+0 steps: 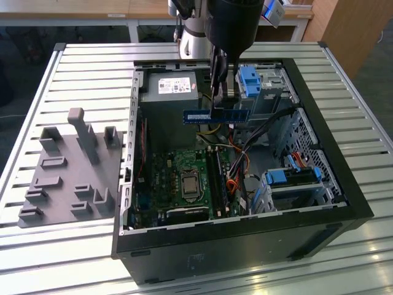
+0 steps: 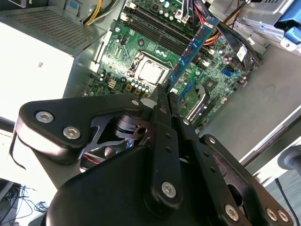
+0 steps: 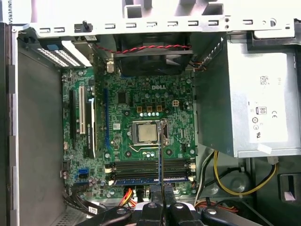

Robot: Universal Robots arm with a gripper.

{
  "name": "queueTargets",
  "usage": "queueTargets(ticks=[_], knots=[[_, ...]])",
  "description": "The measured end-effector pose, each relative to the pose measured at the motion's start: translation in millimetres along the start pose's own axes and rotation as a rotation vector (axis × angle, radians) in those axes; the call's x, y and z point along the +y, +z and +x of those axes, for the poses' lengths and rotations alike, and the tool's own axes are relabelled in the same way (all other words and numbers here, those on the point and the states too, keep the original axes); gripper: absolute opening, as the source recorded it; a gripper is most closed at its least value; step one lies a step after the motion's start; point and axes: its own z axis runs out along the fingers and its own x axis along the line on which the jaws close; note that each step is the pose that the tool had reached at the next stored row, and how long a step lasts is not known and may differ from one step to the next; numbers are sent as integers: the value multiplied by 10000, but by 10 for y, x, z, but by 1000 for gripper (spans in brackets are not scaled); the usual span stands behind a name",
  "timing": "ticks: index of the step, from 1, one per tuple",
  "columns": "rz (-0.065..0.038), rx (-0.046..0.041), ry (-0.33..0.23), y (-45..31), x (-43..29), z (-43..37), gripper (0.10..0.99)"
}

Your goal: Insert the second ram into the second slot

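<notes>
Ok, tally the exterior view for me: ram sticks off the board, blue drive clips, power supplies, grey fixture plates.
Ram, in the fingers: 1
Blue drive clips: 2
Power supply: 1
Grey fixture plate: 1
Total: 5

The gripper (image 1: 222, 104) points straight down, pinched closed.

The computer case (image 1: 245, 246) lies open on the table (image 1: 86, 80), with a fixture plate (image 1: 67, 178) beside it on the exterior view's left. Inside, the power supply (image 1: 169, 98) sits at the far end, the motherboard (image 1: 184, 184) nearer, and the drive bays (image 1: 291, 184) on the exterior view's right. The second ram (image 1: 216, 115) hangs level in the gripper (image 1: 221, 101), above the motherboard.
</notes>
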Motion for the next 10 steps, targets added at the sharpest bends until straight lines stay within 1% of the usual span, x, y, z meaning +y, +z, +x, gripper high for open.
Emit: queueTargets(ticks=[10], knots=[[2,-4,117,0,0,0,129]])
